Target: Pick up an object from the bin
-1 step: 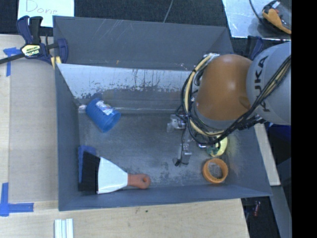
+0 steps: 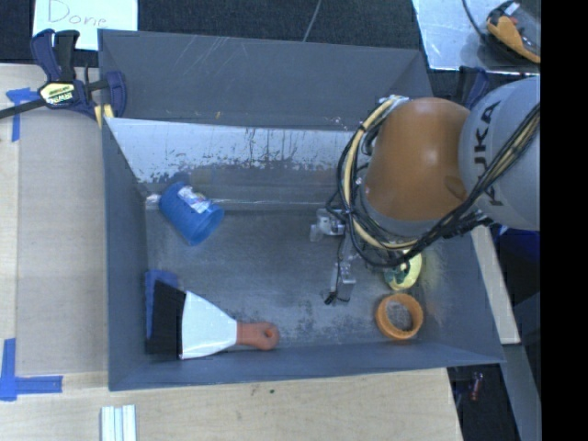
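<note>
Currently the gripper (image 2: 338, 292) hangs over bare bin (image 2: 266, 265) floor; an orange tape ring (image 2: 399, 316) lies near. Open or closed: cannot tell

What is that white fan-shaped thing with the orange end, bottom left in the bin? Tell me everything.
It looks like a small brush or scraper: a white wedge widening leftward into a black band with a blue edge, narrowing rightward to a short orange knob. It lies flat on the bin floor, in the near left corner. The claw hangs apart, to its right.
</note>
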You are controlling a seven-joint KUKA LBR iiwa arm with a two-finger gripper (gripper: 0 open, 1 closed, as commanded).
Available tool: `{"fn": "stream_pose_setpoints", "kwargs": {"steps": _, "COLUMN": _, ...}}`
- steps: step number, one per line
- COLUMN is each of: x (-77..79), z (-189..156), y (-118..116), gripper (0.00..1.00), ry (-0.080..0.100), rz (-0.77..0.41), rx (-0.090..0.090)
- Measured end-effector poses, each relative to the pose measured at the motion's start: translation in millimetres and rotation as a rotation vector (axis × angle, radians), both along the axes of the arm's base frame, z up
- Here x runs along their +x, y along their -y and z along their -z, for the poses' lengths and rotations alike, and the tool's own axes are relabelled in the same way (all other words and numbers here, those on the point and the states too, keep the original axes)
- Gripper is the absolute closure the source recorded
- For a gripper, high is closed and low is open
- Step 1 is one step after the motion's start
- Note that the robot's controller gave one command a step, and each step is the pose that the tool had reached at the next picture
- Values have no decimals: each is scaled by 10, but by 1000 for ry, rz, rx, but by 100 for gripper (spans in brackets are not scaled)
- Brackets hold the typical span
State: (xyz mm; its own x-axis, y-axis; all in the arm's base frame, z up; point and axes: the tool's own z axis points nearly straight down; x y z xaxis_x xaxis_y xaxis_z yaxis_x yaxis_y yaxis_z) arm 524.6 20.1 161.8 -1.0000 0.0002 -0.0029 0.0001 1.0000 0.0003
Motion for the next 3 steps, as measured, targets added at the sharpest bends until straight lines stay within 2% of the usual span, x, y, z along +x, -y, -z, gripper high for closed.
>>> {"fn": "stream_pose_setpoints", "kwargs": {"steps": 1, "x": -383, "z": 923, "y": 994, "gripper": 0, "ry": 1, "rz": -143, "rx": -3}}
{"fn": "stream_pose_setpoints", "kwargs": {"steps": 2, "x": 47, "z": 614, "y": 1007, "gripper": 0, "ry": 14, "rz": -197, "rx": 1}}
{"fn": "stream_pose_setpoints", "kwargs": {"steps": 3, "x": -115, "z": 614, "y": 1683, "gripper": 0, "ry": 0, "rz": -207, "rx": -1}}
